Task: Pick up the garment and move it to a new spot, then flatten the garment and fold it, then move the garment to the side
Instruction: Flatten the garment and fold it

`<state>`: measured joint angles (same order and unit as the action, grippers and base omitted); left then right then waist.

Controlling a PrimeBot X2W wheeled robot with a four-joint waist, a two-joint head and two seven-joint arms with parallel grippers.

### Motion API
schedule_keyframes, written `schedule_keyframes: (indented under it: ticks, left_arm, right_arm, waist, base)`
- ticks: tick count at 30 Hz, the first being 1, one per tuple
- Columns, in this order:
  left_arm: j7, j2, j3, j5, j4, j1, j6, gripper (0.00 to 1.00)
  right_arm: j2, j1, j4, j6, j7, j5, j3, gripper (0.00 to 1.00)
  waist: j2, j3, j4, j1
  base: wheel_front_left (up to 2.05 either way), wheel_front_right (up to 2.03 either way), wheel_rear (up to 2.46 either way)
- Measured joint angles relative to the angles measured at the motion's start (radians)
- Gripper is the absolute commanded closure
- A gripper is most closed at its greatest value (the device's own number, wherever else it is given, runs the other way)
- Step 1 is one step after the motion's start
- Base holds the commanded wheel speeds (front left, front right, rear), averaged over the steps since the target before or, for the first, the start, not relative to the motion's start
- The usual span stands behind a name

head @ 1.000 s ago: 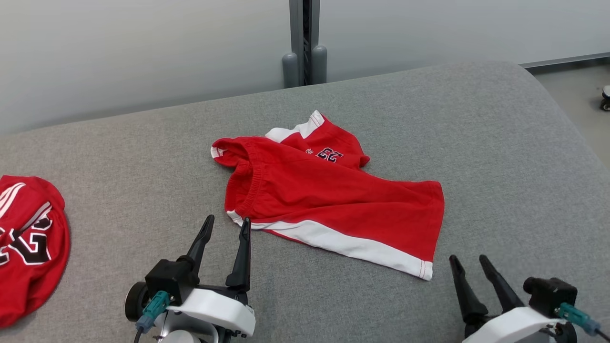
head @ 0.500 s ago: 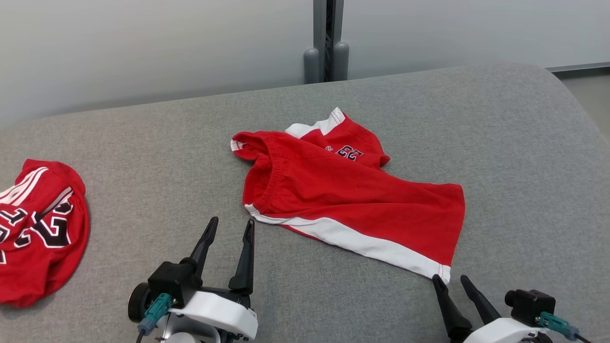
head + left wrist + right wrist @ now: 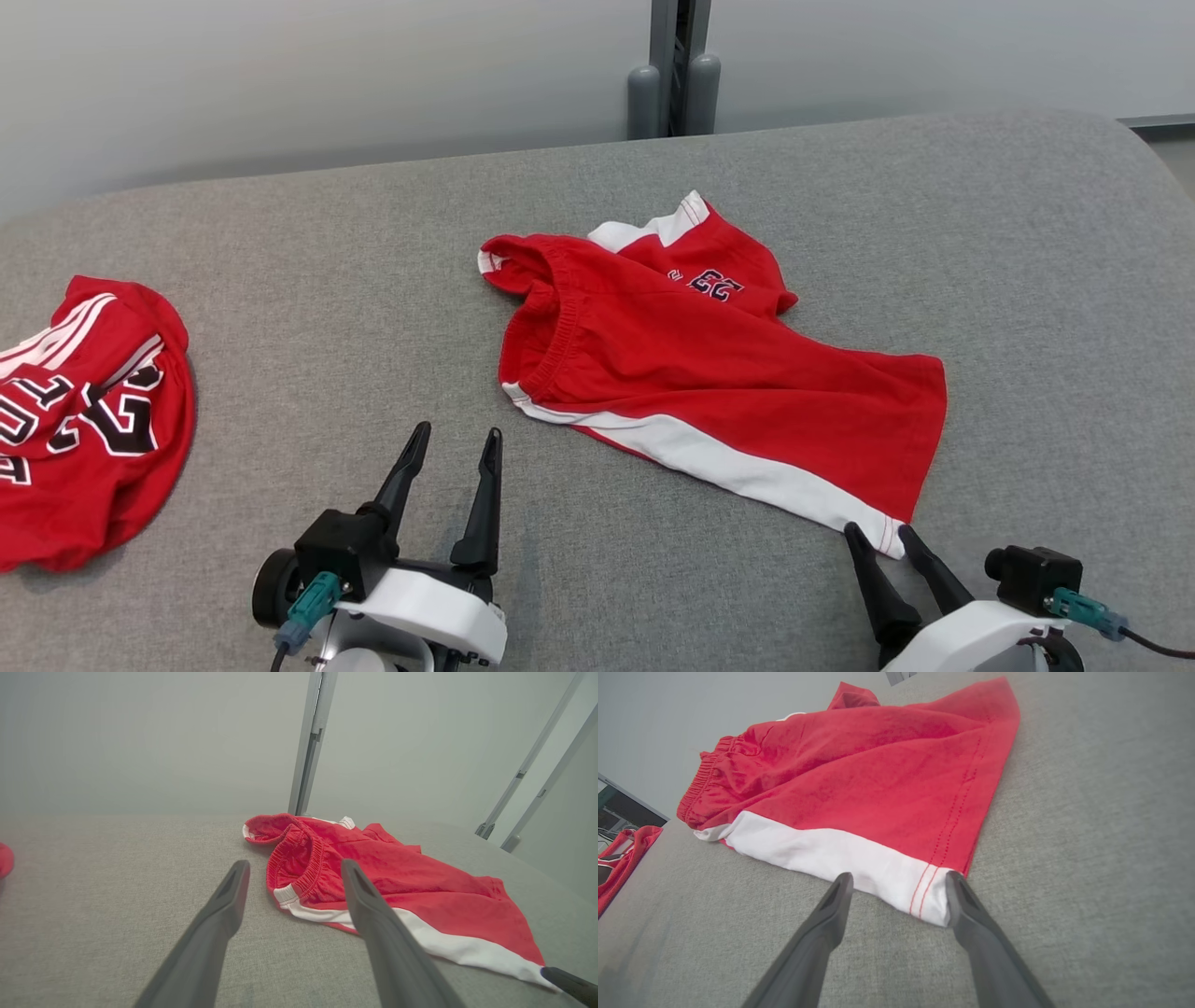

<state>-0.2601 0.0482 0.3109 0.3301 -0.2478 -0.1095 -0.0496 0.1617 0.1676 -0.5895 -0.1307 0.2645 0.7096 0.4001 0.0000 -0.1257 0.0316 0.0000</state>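
Note:
The garment is a pair of red shorts with a white side stripe, lying rumpled on the grey padded table. My left gripper stands open just short of the elastic waistband. In the left wrist view, my left gripper points at the waistband end of the garment. My right gripper is open at the near white hem corner. In the right wrist view, that corner of the garment lies between the fingertips of my right gripper.
A second red garment with black-and-white lettering lies bunched at the table's left edge and shows again as the second red garment. A grey post stands behind the table against a pale wall. The table's right end curves down.
The head camera has swung left, so the whole scene sits further right. My right gripper has come in to the garment's white hem corner. The left gripper stays open near the waistband.

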Motion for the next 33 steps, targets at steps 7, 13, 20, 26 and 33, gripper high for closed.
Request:
schedule_keyframes:
  ticks: [7, 13, 20, 26, 33]
  left_arm:
    - [0.000, 0.000, 0.008, 0.005, 0.000, -0.012, -0.004, 0.00]
    - [0.000, 0.000, -0.002, 0.005, 0.000, -0.015, -0.006, 0.00]
    - [0.000, 0.000, -0.013, -0.012, -0.019, -0.055, 0.001, 0.00]
    - [0.000, 0.000, -0.031, -0.012, -0.026, -0.083, 0.003, 0.00]
    - [0.000, 0.000, -0.048, -0.008, -0.020, -0.076, 0.003, 0.00]
  right_arm:
    - [0.005, 0.022, -0.035, 0.000, 0.000, 0.004, 0.022, 1.00]
    - [0.010, 0.031, -0.030, 0.000, 0.000, -0.032, 0.005, 1.00]
    - [0.018, 0.039, 0.027, 0.000, 0.000, -0.101, -0.027, 1.00]
    - [0.006, 0.037, 0.095, 0.000, 0.000, -0.126, -0.044, 1.00]
    - [-0.029, 0.011, 0.296, 0.000, 0.000, -0.226, -0.157, 1.00]
  waist:
    - [0.0000, -0.011, -0.010, 0.0000]
    - [0.0000, -0.013, 0.000, 0.0000]
    - [0.0000, -0.019, 0.043, 0.0000]
    - [0.0000, -0.022, 0.079, 0.0000]
    - [0.0000, -0.013, 0.104, 0.0000]
  base:
    - [0.00, 0.00, 0.00]
    - [0.00, 0.00, 0.00]
    - [0.00, 0.00, 0.00]
    - [0.00, 0.00, 0.00]
    - [0.00, 0.00, 0.00]
